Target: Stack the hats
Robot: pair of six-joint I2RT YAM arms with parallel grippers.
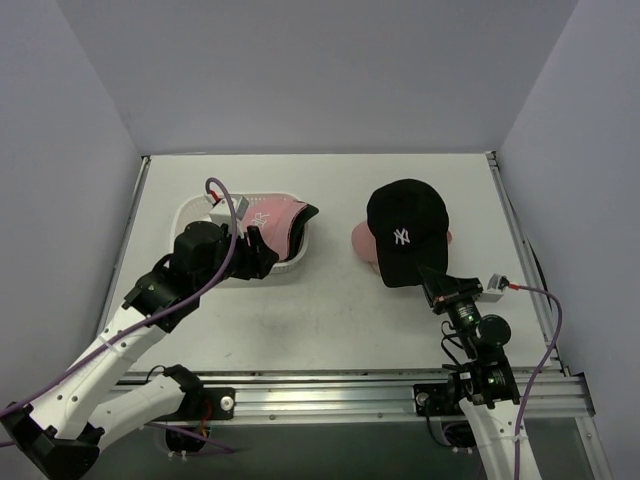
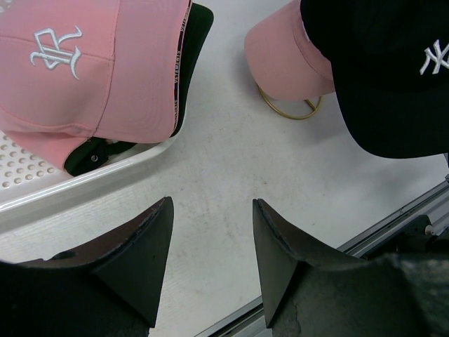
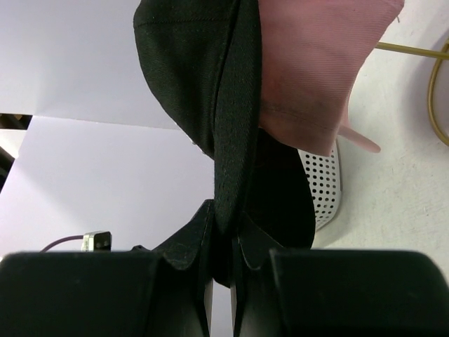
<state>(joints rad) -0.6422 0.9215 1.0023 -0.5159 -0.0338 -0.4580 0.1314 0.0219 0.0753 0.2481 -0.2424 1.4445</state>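
On the right half of the tabletop [image 1: 330,320], the black NY cap [image 1: 405,232] sits over a pink cap [image 1: 358,240] on the gold wire stand [image 2: 287,109], so a two-cap stack has been started there. The right hand [image 3: 224,242] is clamped on the black cap's brim, and I judge that cap is not yet released. On the left half, a white perforated basket [image 2: 84,181] holds a second pink cap [image 2: 70,63] lying over a dark cap [image 2: 195,35]. Both of these look left to move. The left hand [image 2: 210,235] hangs with its jaws apart and nothing between them, over bare tabletop just beside the basket's near right corner. Roughly half the stacking seems to remain.
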